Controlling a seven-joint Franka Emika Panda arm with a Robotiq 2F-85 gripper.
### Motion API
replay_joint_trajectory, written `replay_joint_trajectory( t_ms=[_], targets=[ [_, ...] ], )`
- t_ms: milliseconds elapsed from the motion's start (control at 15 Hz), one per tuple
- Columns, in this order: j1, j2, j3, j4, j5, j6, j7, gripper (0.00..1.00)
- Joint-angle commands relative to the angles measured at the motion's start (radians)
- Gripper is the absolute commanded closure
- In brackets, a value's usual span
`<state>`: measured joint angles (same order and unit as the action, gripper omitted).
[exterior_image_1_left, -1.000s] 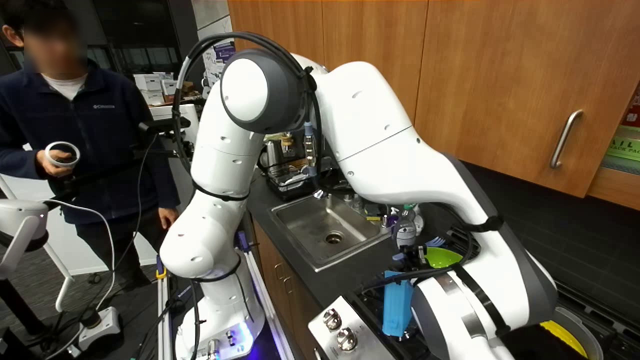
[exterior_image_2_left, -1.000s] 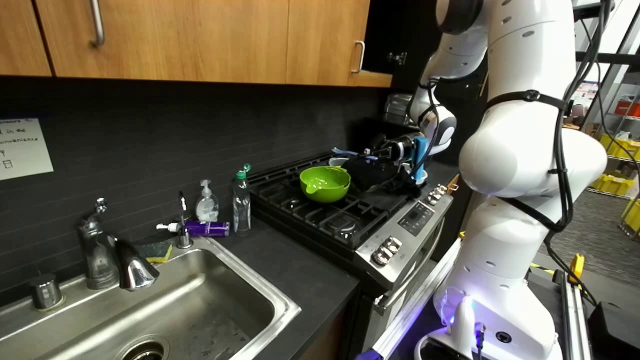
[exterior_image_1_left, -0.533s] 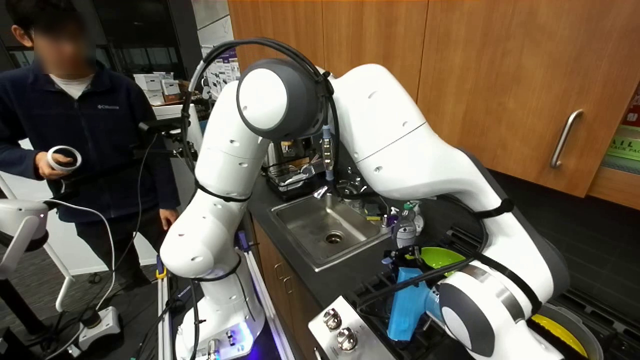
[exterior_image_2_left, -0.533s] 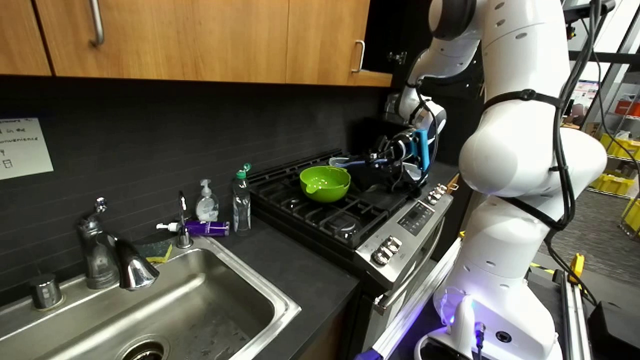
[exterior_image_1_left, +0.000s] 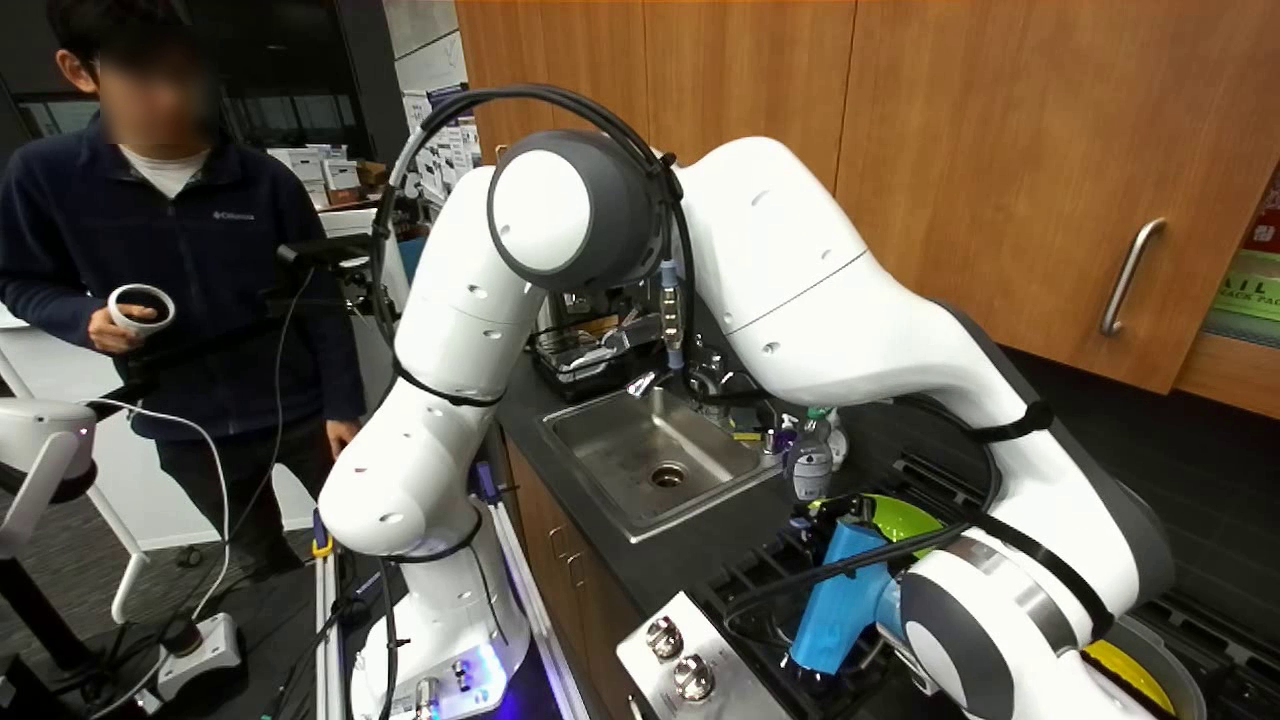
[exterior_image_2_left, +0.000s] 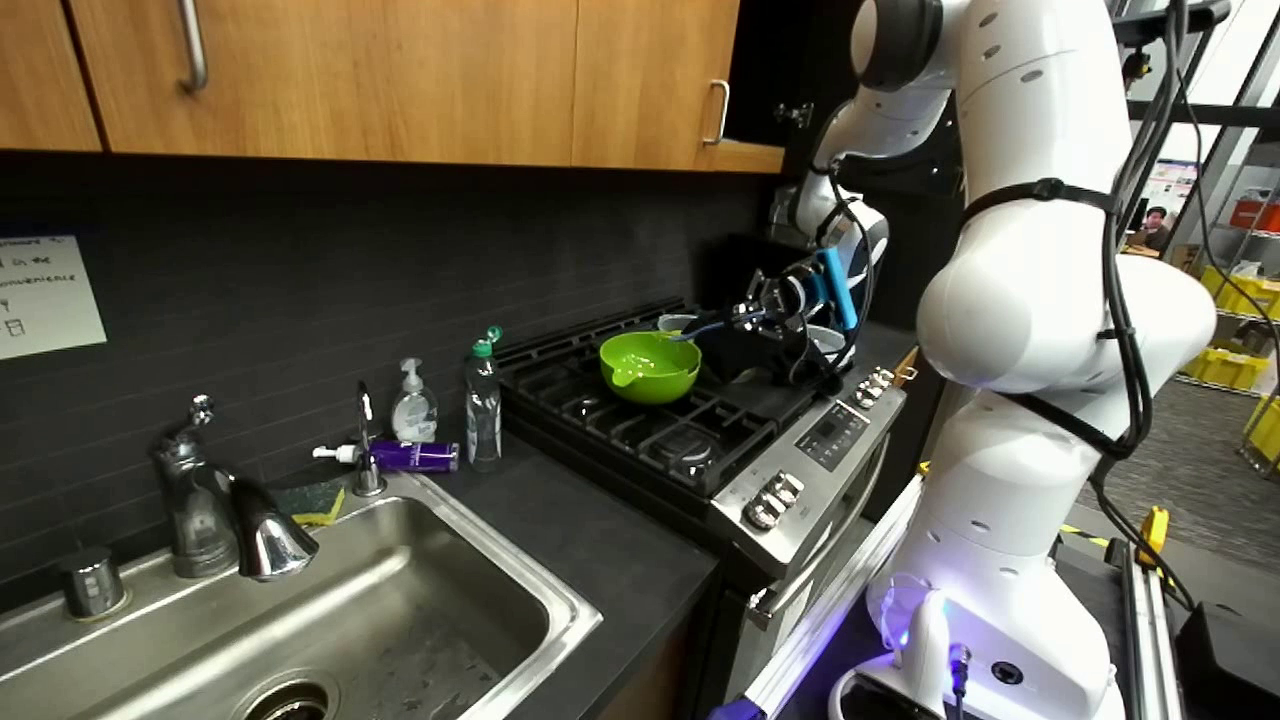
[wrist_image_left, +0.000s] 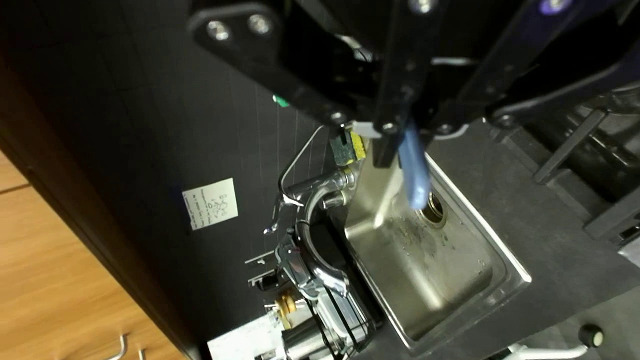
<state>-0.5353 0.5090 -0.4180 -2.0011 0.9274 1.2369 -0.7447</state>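
The hand (wrist_image_left: 397, 142) is pinched narrow around a slim blue utensil (wrist_image_left: 415, 172), which juts ahead past the fingertips; so thin a piece needs hardly any gap between the jaws, and holding it this way leaves a length of it free. The shape of that free end is slim, with a rounded tip. In an exterior view it appears by the rim of the green bowl (exterior_image_2_left: 650, 378), which sits just ahead of the hand and lower; whether the two touch, I cannot tell. The bowl rests mouth up on the stove (exterior_image_2_left: 738, 503), whose level top probably keeps it steady. Farther ahead of the hand comes the tabletop (exterior_image_2_left: 590, 540), with the sink (exterior_image_2_left: 572, 612) let into it. A green-capped bottle (exterior_image_2_left: 484, 410) and a pump bottle (exterior_image_2_left: 413, 415) stand upright there, presumably kept close to the water for washing, while a purple bottle (exterior_image_2_left: 415, 457) lies on its side near them. In an exterior view, well apart from the hand and past the arm (exterior_image_1_left: 1090, 500), a gray vessel (exterior_image_1_left: 1168, 648) has a yellow thing (exterior_image_1_left: 1135, 672) in it, perhaps to keep the two together.
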Motion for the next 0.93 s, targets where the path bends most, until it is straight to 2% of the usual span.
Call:
replay_joint_trajectory(
  t_ms=[0,400,867],
  targets=[
    [-0.018,-0.021,0.012,-0.017,0.082,0.03,0.084,0.99],
    [0.003,-0.056,0.01,-0.062,0.198,0.096,0.152,0.99],
    [0.031,-0.064,0.022,-0.069,0.202,0.11,0.174,0.99]
  ],
)
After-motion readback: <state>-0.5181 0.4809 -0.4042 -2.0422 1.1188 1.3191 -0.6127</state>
